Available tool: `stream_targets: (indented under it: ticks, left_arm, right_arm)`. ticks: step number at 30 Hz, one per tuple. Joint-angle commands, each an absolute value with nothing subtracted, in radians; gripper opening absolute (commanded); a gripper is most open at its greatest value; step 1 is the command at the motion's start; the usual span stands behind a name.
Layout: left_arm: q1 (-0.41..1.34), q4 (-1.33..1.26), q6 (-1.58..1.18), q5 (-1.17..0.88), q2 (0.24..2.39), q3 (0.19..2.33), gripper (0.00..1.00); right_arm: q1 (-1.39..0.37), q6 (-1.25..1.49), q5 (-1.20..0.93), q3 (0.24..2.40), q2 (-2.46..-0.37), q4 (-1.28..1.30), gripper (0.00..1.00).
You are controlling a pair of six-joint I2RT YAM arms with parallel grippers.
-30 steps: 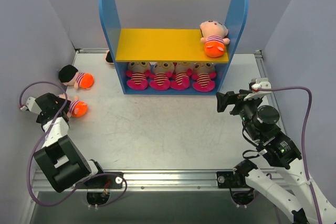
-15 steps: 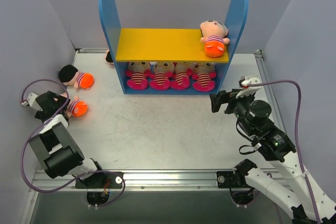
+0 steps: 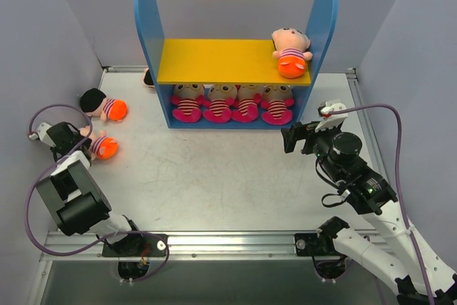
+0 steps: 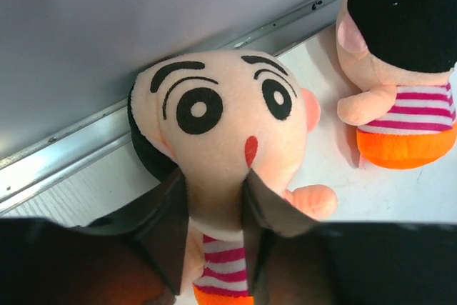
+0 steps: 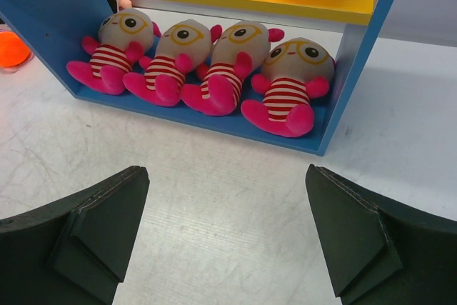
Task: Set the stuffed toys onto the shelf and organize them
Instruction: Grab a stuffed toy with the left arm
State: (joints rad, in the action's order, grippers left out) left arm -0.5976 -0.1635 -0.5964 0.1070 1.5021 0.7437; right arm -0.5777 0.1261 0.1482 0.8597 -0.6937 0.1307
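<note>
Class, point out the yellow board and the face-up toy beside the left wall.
yellow board [image 3: 214, 61]: top external view, bare middle.
face-up toy [image 4: 228, 123]: left wrist view, middle of its face.

Toys about the shelf [image 3: 323, 12]
Lower level [image 3: 228, 124]: four toys [image 3: 232, 103] abreast; upper board [image 3: 214, 62], right end: top toy [image 3: 290, 51]; behind left panel [image 3: 148, 19]: rear toy [image 3: 148, 76]; leftward: far toy [image 3: 103, 107], near toy [image 3: 100, 146] in front.

shelf [image 3: 146, 19], four magenta toys [image 3: 232, 103] below, left claw [image 3: 83, 142] at orange-bottomed toy [image 3: 106, 149]
</note>
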Motion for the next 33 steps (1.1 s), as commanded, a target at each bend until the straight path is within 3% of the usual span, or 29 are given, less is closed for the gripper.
stream_targets:
  ticks: [1,2,3,5,12,16,23,33]
  left_arm:
    - [-0.607,-0.144,-0.563,0.094,1.506,0.781,0.36]
    - [-0.606,-0.144,-0.56,0.094,1.506,0.779,0.29]
    - [-0.604,-0.144,-0.557,0.092,1.505,0.781,0.13]
    - [-0.601,-0.138,-0.552,0.087,1.503,0.784,0.03]
    - [-0.483,-0.003,-0.538,0.182,1.43,0.833,0.02]
    - [-0.391,0.145,-0.558,0.213,1.33,0.873,0.02]
    - [-0.344,0.371,-0.581,0.048,1.123,0.868,0.02]
    - [-0.158,0.589,-0.538,-0.081,0.833,0.81,0.02]
  right_arm:
    - [-0.584,0.107,0.141,0.861,-0.696,0.094,0.98]
    - [-0.584,0.109,0.141,0.862,-0.698,0.094,0.98]
    - [-0.583,0.107,0.14,0.862,-0.699,0.094,0.98]
    - [-0.583,0.107,0.141,0.861,-0.701,0.094,0.98]
    - [-0.584,0.098,0.071,0.858,-0.712,0.084,0.97]
    - [-0.584,0.126,-0.098,0.842,-0.751,0.043,0.96]
    - [-0.623,0.212,-0.262,0.827,-0.842,-0.04,0.95]
    - [-0.906,0.321,-0.161,0.793,-0.988,-0.216,0.93]
